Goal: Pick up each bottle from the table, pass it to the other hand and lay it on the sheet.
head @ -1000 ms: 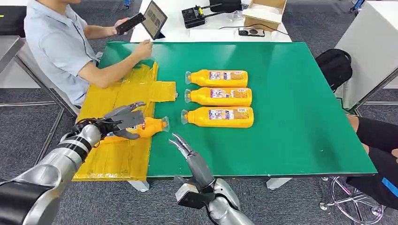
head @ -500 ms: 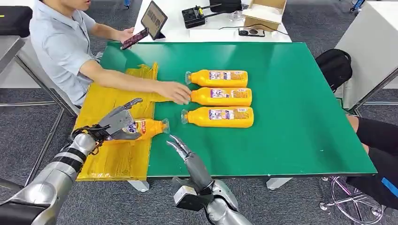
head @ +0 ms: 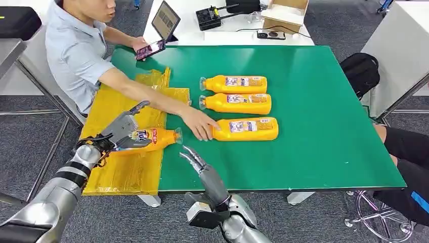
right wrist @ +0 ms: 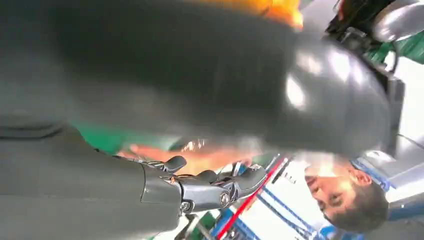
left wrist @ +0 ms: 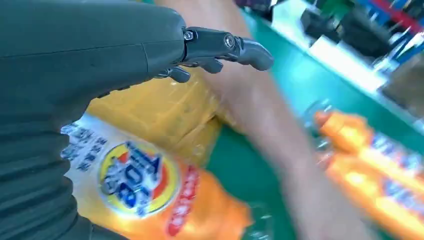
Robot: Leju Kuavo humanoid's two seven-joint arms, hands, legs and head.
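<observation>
Robot laying first orange plastic bottle [head: 152, 138] on crinkled yellow plastic sheet [head: 126, 167].
Left hand [head: 124, 132] spread over it; right hand [head: 195, 161] empty, fingers apart; three bottles [head: 238, 104] remain, right.

Hidden, cropped and blurred regions as I see them from the console.
The person's hand [head: 201, 124] covers the cap of the nearest bottle [head: 246, 128]. My left hand [head: 121, 132] hides the base of the bottle on the sheet [head: 152, 137]. The person's forearm [left wrist: 280, 145] is motion-blurred; the labels of the three bottles off the sheet are too small to read.
</observation>
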